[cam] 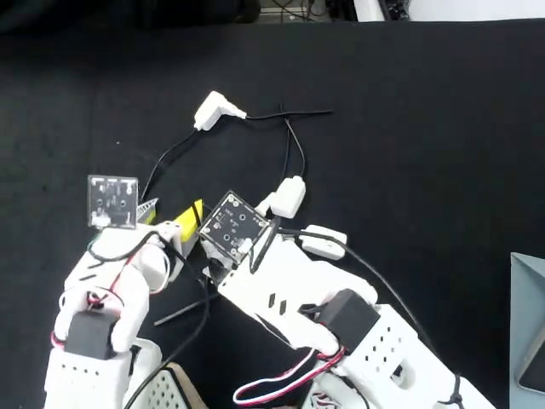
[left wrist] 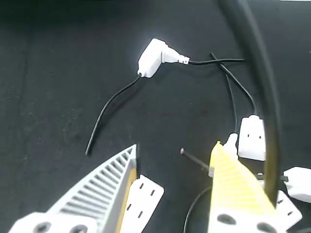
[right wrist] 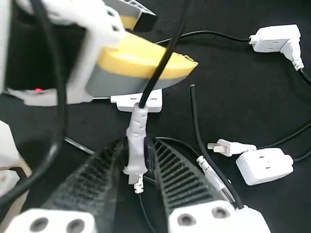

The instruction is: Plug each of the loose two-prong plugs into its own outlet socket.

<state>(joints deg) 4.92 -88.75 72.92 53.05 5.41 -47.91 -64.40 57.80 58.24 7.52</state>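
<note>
My right gripper (right wrist: 136,143) is shut on a white two-prong plug (right wrist: 134,160), its black ribbed fingers (right wrist: 181,177) on either side. The plug's front end points away from a small white outlet socket (right wrist: 137,101) lying flat on the cloth. That same socket (left wrist: 141,200) lies between the fingers of my open left gripper (left wrist: 175,148), close to the white ribbed finger (left wrist: 104,187); the yellow finger (left wrist: 233,182) stands well apart. A loose two-prong plug (right wrist: 227,146) lies beside a second socket (right wrist: 265,166). An angled white plug (cam: 216,110) rests farther back.
Thin black cords (cam: 285,136) run across the black cloth (cam: 426,128) between the plugs and sockets. Another white socket (cam: 324,242) lies beside the right arm (cam: 341,319). A grey object (cam: 528,324) stands at the right edge. Both arms crowd the front middle.
</note>
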